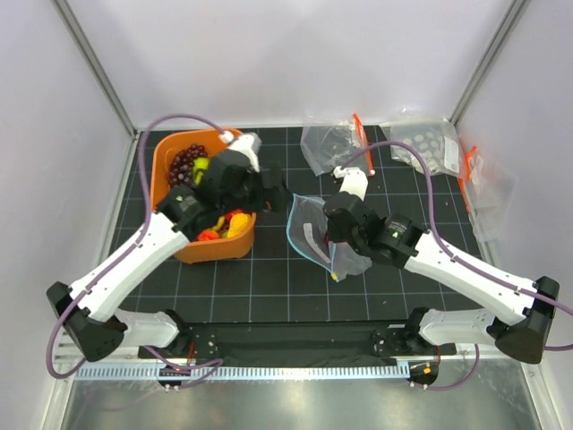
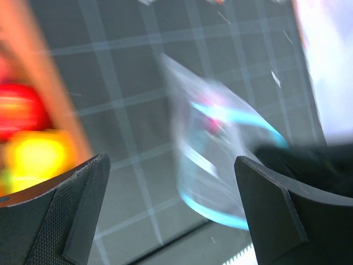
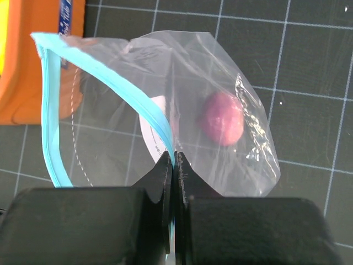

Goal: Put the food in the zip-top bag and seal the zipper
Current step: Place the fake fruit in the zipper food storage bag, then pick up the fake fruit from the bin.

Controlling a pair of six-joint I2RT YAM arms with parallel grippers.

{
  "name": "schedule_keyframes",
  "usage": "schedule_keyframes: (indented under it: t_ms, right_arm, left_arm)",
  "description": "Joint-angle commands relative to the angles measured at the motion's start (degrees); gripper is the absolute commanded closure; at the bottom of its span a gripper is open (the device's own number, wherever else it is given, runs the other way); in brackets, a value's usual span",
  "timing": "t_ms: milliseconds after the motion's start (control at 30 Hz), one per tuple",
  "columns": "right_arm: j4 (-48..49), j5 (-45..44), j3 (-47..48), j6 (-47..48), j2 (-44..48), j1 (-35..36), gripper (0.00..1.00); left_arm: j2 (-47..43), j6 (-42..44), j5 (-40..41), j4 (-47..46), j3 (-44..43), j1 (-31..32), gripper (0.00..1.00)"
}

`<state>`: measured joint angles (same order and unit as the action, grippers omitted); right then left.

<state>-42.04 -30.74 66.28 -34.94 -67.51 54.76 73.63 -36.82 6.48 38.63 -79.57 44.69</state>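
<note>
Bag front and centre: the zip-top bag [image 3: 209,72] is clear, crinkled plastic, its mouth gaping toward the orange basket [image 1: 166,152], with the light-blue zipper [image 3: 110,88] curving round the edge in a loop. One pink-purple piece of food [image 3: 222,117] sits inside against the plastic, beside a white label. The right gripper [image 3: 174,157] is clamped tight on the zipper strip, pinching that edge. The left gripper [image 2: 170,160] hangs between basket and bag, fingers spread wide with nothing between them, and its own view is smeared with blur. Dark grapes [image 1: 186,161] and red and yellow pieces [image 1: 228,226] lie in the basket, just left of the bag. Underneath is a black mat [image 1: 269,278] with a pale grid, at the back lie clear bags with orange-red strips [image 1: 327,143], and white walls [image 1: 269,54] close it in
</note>
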Motion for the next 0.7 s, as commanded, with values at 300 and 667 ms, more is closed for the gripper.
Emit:
schedule_keyframes:
  t_ms: [300, 667]
  right_arm:
    - [-1.73, -1.34, 0.08, -0.22, 3.78, 0.17, 0.99]
    - [-3.84, -0.37, 1.04, 1.01, 5.10, 0.17, 0.99]
  left_arm:
    - [6.43, 5.61, 9.95, 8.39, -6.21, -27.02, 0.00]
    - [30.86, 10.36, 7.67, 6.63, -17.63, -32.56, 0.00]
